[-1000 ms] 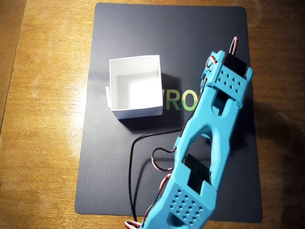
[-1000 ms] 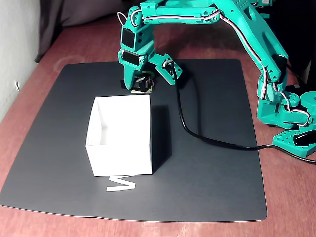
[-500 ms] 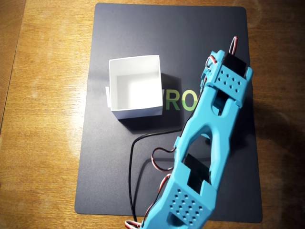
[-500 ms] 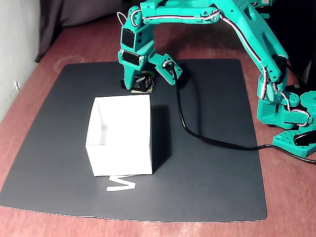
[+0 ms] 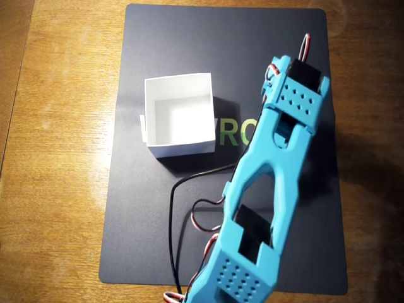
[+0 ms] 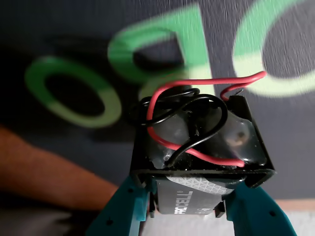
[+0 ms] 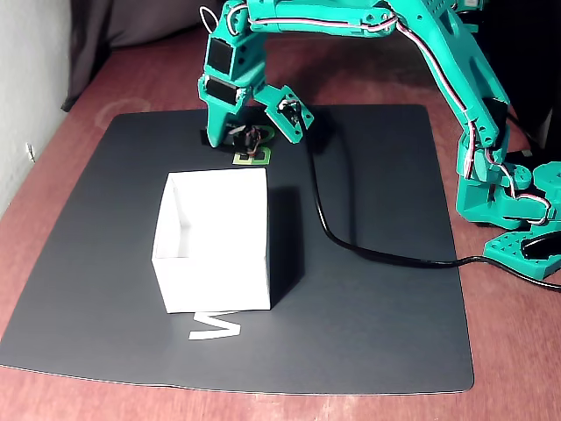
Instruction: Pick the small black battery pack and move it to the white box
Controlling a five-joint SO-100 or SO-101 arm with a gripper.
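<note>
Pincer [image 6: 189, 209] clamped on the small black battery pack [image 6: 197, 147], wired end pointing away, held just above the dark mat [image 7: 377, 333]; white box [image 7: 215, 237] sits nearby, open-topped to receive it.

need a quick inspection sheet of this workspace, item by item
surface: dark mat with green and white lettering, lying on a wooden table.
job's things: small black battery pack held between the jaws, low over the mat's green lettering; white box upright, open and empty, near the mat's centre, apart from the pack.
clutter: nothing seen.
grippers: gripper shut on the pack, teal jaws on either side of it.
cables: red and black wires looped on top of the pack; a black cable trails across the mat toward the arm base.
surroundings: pale wall at left in the fixed view.
</note>
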